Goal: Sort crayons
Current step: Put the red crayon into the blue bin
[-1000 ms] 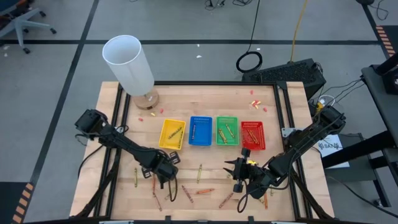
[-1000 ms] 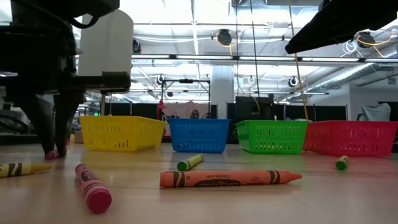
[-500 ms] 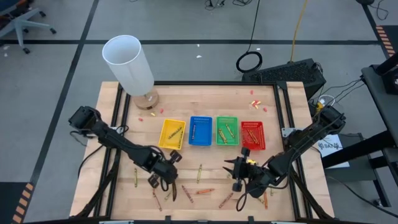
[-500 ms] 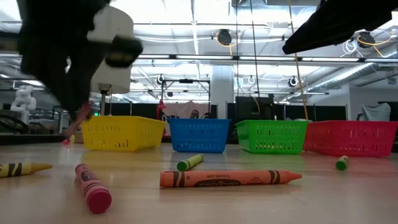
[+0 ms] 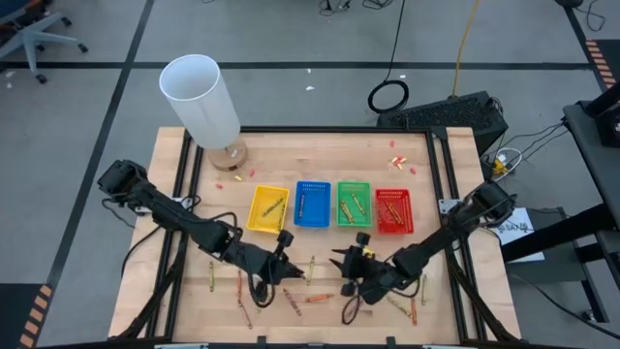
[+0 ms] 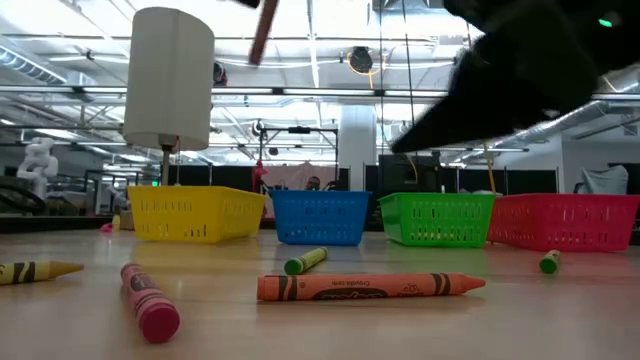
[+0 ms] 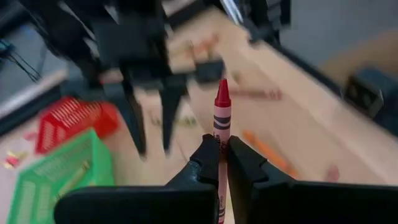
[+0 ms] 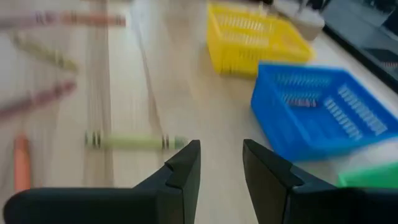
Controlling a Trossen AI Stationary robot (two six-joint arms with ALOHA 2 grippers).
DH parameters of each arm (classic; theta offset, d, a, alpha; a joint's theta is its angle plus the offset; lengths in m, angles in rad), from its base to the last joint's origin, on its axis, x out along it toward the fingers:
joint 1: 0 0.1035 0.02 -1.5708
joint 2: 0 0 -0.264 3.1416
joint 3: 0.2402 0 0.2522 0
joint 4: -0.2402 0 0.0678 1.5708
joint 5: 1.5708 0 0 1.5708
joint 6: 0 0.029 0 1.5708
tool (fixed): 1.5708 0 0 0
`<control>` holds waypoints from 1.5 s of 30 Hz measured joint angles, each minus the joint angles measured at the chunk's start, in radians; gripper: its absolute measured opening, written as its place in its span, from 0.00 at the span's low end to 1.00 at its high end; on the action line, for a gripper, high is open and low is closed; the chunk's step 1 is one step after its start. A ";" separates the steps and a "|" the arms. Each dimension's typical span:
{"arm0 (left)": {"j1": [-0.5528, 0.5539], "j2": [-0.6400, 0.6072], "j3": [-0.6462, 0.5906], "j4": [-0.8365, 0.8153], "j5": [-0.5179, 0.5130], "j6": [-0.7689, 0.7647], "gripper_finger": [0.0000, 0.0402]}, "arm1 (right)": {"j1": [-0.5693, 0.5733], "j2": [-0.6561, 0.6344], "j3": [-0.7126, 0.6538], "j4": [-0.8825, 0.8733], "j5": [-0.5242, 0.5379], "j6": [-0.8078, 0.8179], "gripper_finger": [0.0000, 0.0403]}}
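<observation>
**Helper:** What is the left gripper point(image 7: 219, 163) doing?

**Me:** I see it pinching a red crayon point(image 7: 221, 115) between its fingers. The crayon's tip sticks out past them. The gripper is up off the table point(image 5: 407, 189), in the near middle, just in front of the yellow tray point(image 5: 268, 208).

**Helper:** And the right gripper point(image 8: 221, 163)?

**Me:** Its fingers are spread apart and I see nothing between them. It hangs over the near middle too, close to the left one, in front of the green tray point(image 5: 353, 204). A green crayon point(image 8: 134, 142) lies on the wood just ahead of it.

**Helper:** Where are the other crayons?

**Me:** Lots lie loose on the near part of the table. A pink crayon point(image 6: 368, 287) is nearest the low camera. Some already sit in the trays. The blue tray point(image 5: 312, 204) and red tray point(image 5: 392, 210) stand in the same row. A white tube point(image 5: 199, 99) stands at the far left.
</observation>
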 joint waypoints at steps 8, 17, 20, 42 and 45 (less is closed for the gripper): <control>-0.001 0.000 0.000 0.191 -0.001 -0.026 0.02 | -0.024 0.002 0.001 0.368 -0.147 -0.202 0.26; -0.005 0.000 0.000 0.291 -0.001 -0.028 0.02 | -0.024 0.008 0.001 0.498 -0.203 -0.256 0.34; -0.008 0.013 0.000 0.330 -0.001 -0.051 0.02 | -0.022 0.015 0.001 0.528 -0.185 -0.283 0.42; -0.007 0.094 0.001 0.433 -0.019 -0.050 0.02 | -0.018 0.016 0.002 0.692 -0.237 -0.396 0.46; -0.006 0.092 0.001 0.447 -0.023 -0.050 0.02 | -0.018 0.016 0.002 0.696 -0.234 -0.396 0.40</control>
